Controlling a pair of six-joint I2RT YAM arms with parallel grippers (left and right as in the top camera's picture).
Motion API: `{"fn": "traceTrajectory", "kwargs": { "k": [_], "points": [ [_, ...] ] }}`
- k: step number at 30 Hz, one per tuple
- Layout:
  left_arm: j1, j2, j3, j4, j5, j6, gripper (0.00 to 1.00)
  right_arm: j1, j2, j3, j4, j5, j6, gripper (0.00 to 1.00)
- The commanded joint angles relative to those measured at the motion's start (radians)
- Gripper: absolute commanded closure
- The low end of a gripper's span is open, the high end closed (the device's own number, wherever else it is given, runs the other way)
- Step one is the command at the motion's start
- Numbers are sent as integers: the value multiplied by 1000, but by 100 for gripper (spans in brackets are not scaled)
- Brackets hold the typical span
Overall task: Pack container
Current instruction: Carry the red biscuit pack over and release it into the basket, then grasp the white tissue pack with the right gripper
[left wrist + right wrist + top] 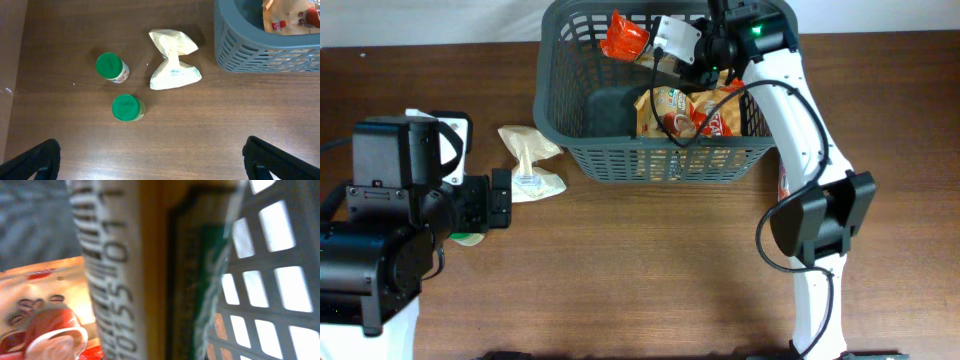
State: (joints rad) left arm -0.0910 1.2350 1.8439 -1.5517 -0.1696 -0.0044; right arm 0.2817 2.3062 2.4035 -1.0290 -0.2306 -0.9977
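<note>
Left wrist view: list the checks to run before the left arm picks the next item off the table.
1. Left tool open: ok, fingers spread wide with nothing between them.
2. Targets in view: ok, green-lidded jars stand upright and a cream packet lies beside them.
3. Jars separated enough to grip one: ok, there is a gap between them.
4. Room in the container: ok, the floor on its left side looks bare.
5. Right tool out of the container: not ok, it is down among the snack packets.
6. Right tool released: cannot tell, its wrist view is a blurred close-up.
</note>
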Motion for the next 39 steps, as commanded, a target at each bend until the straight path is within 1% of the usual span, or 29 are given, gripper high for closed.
{"fn": "traceTrajectory", "kwargs": {
  "k": [1,2,3,4,5,6,8,12,13,15,17,21,25,28,29,30,31,32,33,34,35,37,39],
  "points": [
    [6,2,5,2,-11,-3,1,29,-9,23,21,91,20,96],
    [6,3,5,2,-11,-3,1,45,-11,26,28,174,47,71],
    [6,3,5,2,-11,-3,1,52,-12,31,35,220,80,53],
    [6,3,5,2,-11,-3,1,58,-14,38,41,252,130,27],
    [6,2,5,2,-11,-3,1,61,-18,46,47,269,183,16],
    [6,2,5,2,-11,-3,1,63,-26,58,46,268,234,13],
    [6,3,5,2,-11,-3,1,63,-43,82,45,267,314,11],
    [6,3,5,2,-11,-3,1,63,-106,150,5,267,411,10],
    [6,3,5,2,-11,-3,1,62,-123,170,-16,267,419,11],
    [6,3,5,2,-11,-3,1,60,-166,212,-63,269,445,18],
    [6,2,5,2,-11,-3,1,49,-216,253,-108,270,500,20],
    [6,3,5,2,-11,-3,1,-19,-315,290,-164,269,645,20],
    [6,2,5,2,-11,-3,1,-180,-397,291,-203,268,821,20],
    [6,3,5,2,-11,-3,1,-350,-407,289,-233,240,916,20],
    [6,2,5,2,-11,-3,1,-414,-399,285,-244,207,939,18],
    [6,3,5,2,-11,-3,1,-465,-389,278,-253,172,959,11],
    [6,3,5,2,-11,-3,1,-522,-375,267,-265,126,984,9],
    [6,3,5,2,-11,-3,1,-568,-359,255,-277,84,1007,9],
    [6,2,5,2,-11,-3,1,-614,-335,238,-294,34,1028,16],
    [6,2,5,2,-11,-3,1,-651,-310,217,-314,-16,1041,28],
    [6,2,5,2,-11,-3,1,-674,-287,196,-330,-57,1040,35],
    [6,2,5,2,-11,-3,1,-700,-238,146,-369,-111,1040,36],
    [6,2,5,2,-11,-3,1,-701,-188,83,-399,-116,1040,30]
  ]
}}
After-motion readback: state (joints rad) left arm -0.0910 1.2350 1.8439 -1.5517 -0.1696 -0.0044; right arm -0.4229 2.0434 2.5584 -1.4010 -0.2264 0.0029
